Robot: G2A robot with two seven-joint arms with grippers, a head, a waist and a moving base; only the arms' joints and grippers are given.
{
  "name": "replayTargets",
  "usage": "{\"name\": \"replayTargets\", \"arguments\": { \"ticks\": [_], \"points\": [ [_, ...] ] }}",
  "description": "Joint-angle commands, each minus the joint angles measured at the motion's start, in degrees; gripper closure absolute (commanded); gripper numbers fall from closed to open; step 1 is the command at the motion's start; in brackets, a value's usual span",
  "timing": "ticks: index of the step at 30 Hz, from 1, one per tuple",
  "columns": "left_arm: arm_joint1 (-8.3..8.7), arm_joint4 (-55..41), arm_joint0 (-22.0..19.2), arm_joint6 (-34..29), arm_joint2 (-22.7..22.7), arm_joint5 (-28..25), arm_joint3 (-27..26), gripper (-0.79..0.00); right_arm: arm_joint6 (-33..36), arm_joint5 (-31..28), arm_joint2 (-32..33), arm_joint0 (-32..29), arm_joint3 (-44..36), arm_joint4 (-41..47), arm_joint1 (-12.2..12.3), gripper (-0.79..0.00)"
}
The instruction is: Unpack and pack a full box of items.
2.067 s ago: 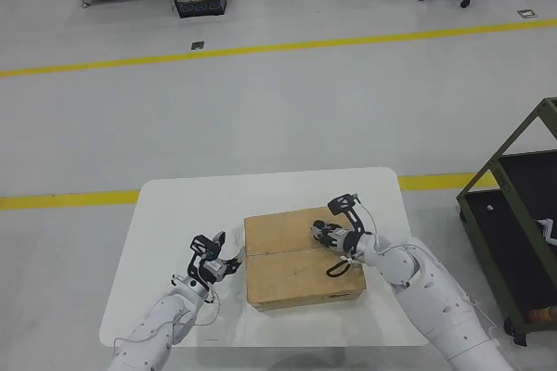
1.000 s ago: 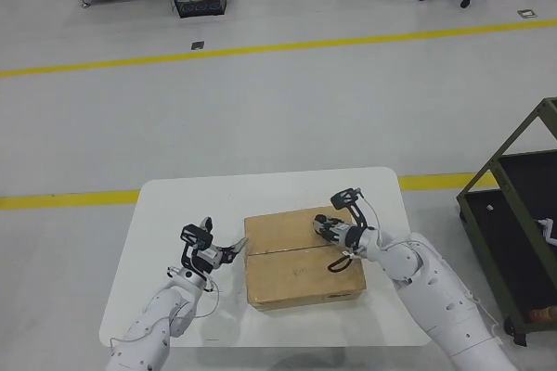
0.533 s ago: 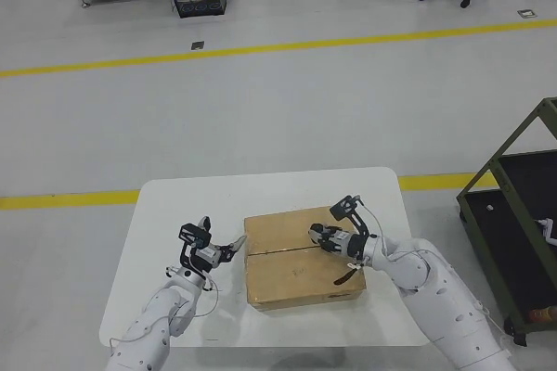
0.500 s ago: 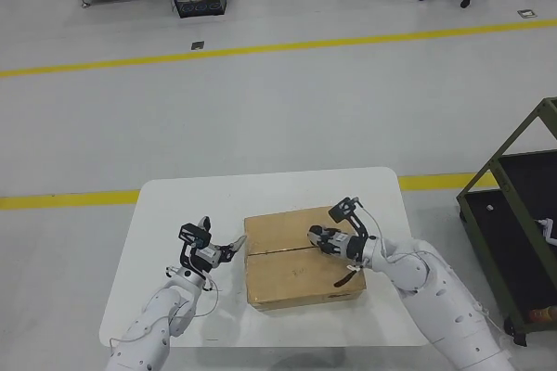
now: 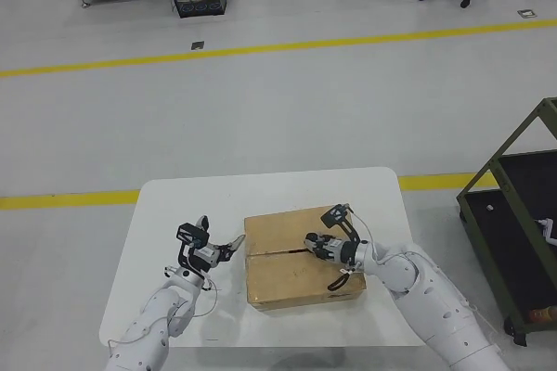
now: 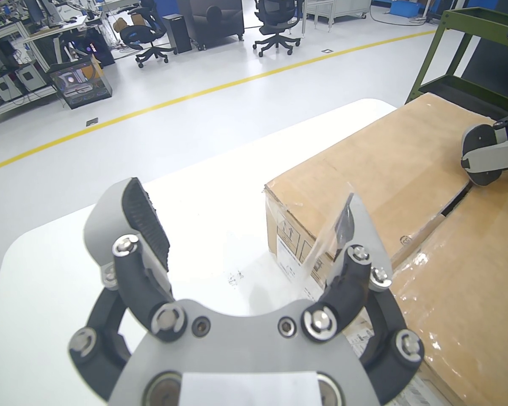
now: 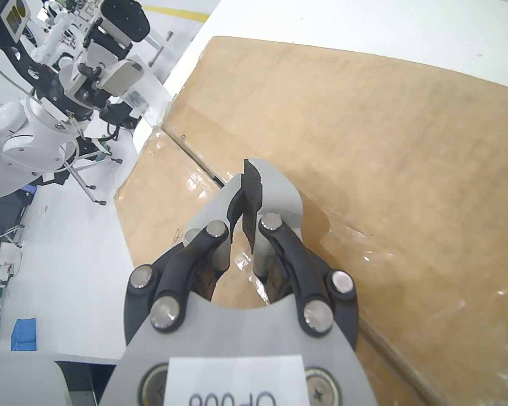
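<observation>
A brown cardboard box (image 5: 297, 264) lies shut on the white table (image 5: 176, 213), with glossy clear tape along its middle seam (image 7: 194, 158). My right gripper (image 5: 309, 243) rests on top of the box at the seam, its fingers (image 7: 247, 196) shut, tips pressed down near the gap between the flaps. My left gripper (image 6: 245, 217) hangs open just off the box's left end, and a strip of clear tape (image 6: 336, 223) clings to one of its fingers. From above, the left gripper (image 5: 219, 235) sits beside the box's left edge. The box's contents are hidden.
A green metal cart (image 5: 529, 232) stands on the floor to the right of the table. Bare table surface lies to the left of the box and behind it. The table's front edge runs close under the box.
My right gripper has slid left along the seam toward the middle of the box. My left gripper has drawn back and up from the box's left end, staying open.
</observation>
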Motion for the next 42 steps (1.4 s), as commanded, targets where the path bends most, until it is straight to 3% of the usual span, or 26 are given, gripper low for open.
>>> {"name": "replayTargets", "arguments": {
  "ticks": [1, 11, 24, 42],
  "points": [
    [0.0, 0.0, 0.2, -0.1, -0.2, 0.0, -0.6, -0.785, -0.2, 0.2, -0.4, 0.4, 0.6, -0.1, -0.1, 0.0],
    [-0.14, 0.9, 1.2, -0.9, 0.0, -1.1, -4.7, -0.785, -1.6, 0.6, -0.9, 1.4, 2.7, 0.3, -0.5, 0.0],
    [-1.13, 2.0, -0.6, -2.6, 3.1, -2.1, -7.3, -0.785, -2.6, 1.7, -0.1, 0.5, 2.0, 0.3, -0.3, 0.0],
    [-1.88, 5.2, -1.6, -5.9, 5.1, -1.9, -9.7, -0.785, -3.1, 2.6, 6.0, -4.0, -2.3, 0.7, 1.5, 0.0]
  ]
}}
